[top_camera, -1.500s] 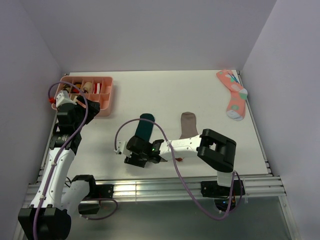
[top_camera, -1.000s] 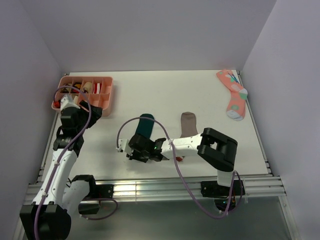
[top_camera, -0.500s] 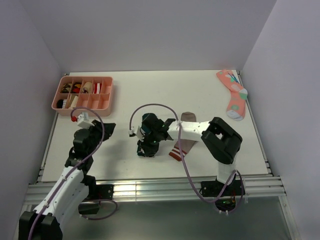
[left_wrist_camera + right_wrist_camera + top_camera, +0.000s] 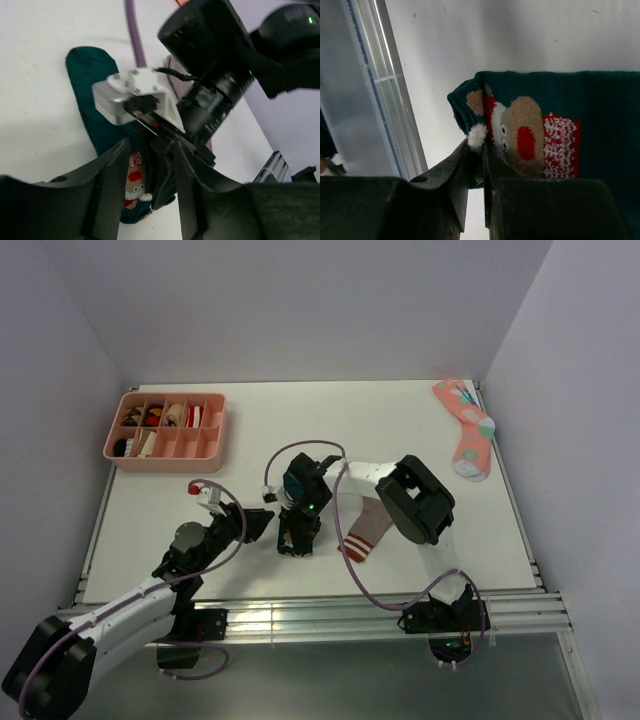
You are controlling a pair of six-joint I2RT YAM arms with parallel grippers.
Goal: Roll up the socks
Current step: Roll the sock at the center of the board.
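Dark green sock (image 4: 87,85) lies flat on the table (image 4: 300,420), right of the pink tray (image 4: 160,462) and nearer the arm bases than it. Toe end points away from the bases; the cuff end with the motif is the near end.

Right gripper (image 4: 481,150) is down at that cuff end. Its fingers are pressed together on the sock's edge, right under the little white pom-pom.

Left gripper (image 4: 150,150) comes in from the tray side of the sock. Its fingers (image 4: 115,190) are spread, held in the air short of the sock and the right gripper. The right gripper looks to be pinching the cloth.

Step, as I judge it: start of the roll on the green sock, cuff pinched but nothing turned over yet. The next move calls for lifting and folding that pinched edge toward the toe. The left gripper should probably pin or tuck the cloth so the roll stays tight and doesn't slide.

Taupe-brown sock (image 4: 368,530) is further right of the tray, just beside the green one. Its red-and-white striped cuff (image 4: 352,548) is nearest the bases, and it is not rolled.

Coral-pink sock (image 4: 466,435) is far right of the tray, by the wall, and not part of this.

Writing: none readable. The only mark is the sock's motif: bear-like face, red nose, red patch with white flecks.
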